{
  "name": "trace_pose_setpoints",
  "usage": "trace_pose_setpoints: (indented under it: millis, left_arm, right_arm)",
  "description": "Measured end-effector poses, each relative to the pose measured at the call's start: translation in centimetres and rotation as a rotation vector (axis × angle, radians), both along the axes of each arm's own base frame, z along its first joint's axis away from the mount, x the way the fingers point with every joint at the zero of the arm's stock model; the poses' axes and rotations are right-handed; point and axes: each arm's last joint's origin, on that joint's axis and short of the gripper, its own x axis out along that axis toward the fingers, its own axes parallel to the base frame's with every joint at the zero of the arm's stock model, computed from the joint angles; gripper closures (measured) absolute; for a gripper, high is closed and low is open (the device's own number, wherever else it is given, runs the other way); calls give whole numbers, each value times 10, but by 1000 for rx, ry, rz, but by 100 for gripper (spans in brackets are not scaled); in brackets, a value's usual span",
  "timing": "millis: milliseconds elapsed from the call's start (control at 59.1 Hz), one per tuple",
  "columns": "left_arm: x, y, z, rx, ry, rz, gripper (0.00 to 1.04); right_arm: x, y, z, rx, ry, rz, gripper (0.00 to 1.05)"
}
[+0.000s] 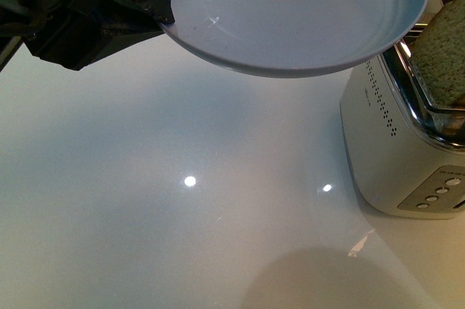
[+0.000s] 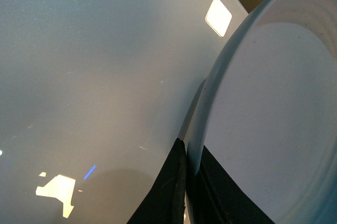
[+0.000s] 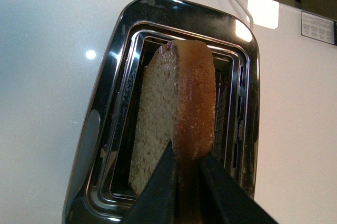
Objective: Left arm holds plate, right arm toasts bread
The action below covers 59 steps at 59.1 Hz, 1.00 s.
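Glossy white table (image 1: 145, 236) nearest. At right, a white toaster (image 1: 385, 142); the right gripper (image 3: 185, 154) pinches the bread (image 3: 158, 113), upright in its slot. Farther back, left, the left gripper (image 2: 190, 155) clamps the rim of the tilted pale blue plate (image 1: 290, 11), held aloft.

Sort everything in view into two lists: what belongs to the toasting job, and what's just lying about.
Job: round pale blue-grey plate in the left arm's black fingers; speckled brown bread slice in the right arm's black fingers; white chrome-topped toaster.
Lying about: small printed label on the glossy white tabletop.
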Motion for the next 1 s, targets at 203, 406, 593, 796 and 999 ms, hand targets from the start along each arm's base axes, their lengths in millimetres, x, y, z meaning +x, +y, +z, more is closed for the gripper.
trace_pose_setpoints:
  millis: [203,406,593,796,999]
  left_arm:
    - [0,0,0,0,0,0,102]
    - [0,0,0,0,0,0,102]
    - [0,0,0,-1,0,-1,102]
    - [0,0,0,1,-1,2,102]
    - [0,0,0,0,-1,1,102]
  right_arm:
    - [-8,-3,5,39,-42,-2,50]
    - [-34,-19,36,140,-194,-47,18]
    - [-58,-28,60,175,-333,-81,9]
    - [-66,-30,41,231,-544,-19,27]
    - [-94,-31,24,238,-660,-7,58]
